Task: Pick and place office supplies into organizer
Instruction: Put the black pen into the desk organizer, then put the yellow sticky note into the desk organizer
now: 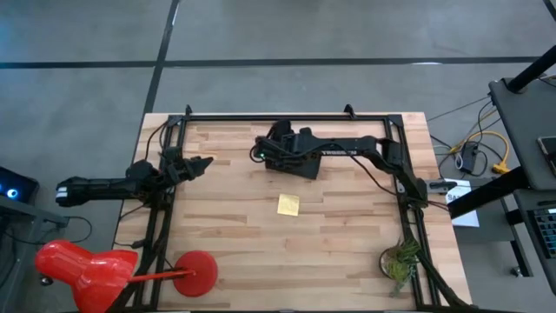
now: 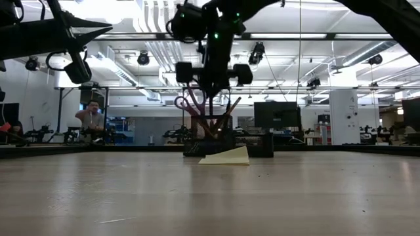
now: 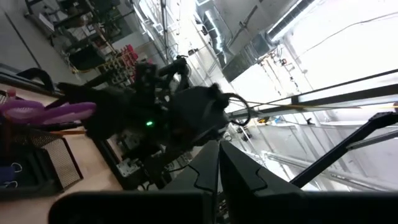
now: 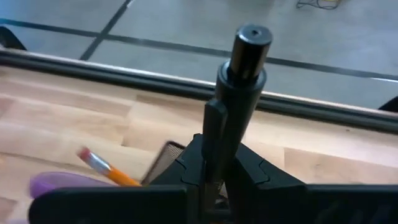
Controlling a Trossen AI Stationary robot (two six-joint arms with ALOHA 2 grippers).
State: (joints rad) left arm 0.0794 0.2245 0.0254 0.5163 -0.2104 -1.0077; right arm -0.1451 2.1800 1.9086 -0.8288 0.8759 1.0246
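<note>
Right gripper [image 4: 214,186] is clamped on 1 black pen [image 4: 239,93], held upright above the organizer [image 2: 226,145] beneath it for dropping in.

I'm looking down on a pale wooden worktop [image 1: 234,235] of butcher-block planks, edged by a dark metal frame [image 1: 287,116] along its far side and both flanks. Near the middle of the boards a square yellow sticky-note pad [image 1: 288,204] lies flat, and from table height one edge of it looks slightly lifted. Just beyond it, toward the far rail, the black mesh organizer [image 2: 230,145] stands on the wood, apart from the pad. At the near right corner I see a small green plant [image 1: 400,261] sitting by the frame.
</note>
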